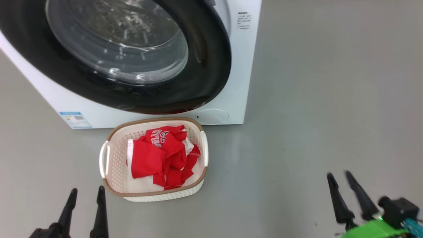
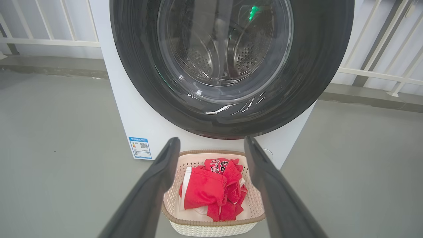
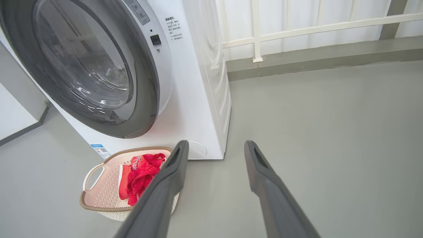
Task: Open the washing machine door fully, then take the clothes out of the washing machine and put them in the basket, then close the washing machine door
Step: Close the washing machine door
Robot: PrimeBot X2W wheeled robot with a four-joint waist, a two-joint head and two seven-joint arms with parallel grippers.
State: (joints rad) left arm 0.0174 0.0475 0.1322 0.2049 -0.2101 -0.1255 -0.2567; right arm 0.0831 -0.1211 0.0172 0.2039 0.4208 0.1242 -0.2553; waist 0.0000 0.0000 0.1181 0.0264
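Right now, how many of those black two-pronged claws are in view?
2. The left gripper hangs at the lower left near the basket; the right gripper at the lower right over bare floor.

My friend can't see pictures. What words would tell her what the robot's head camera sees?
A cream basket holding red clothes sits on the grey floor in front of a white washing machine, whose round black-rimmed door stands ajar. The robot's left gripper and right gripper show at the bottom corners, both open and holding nothing.
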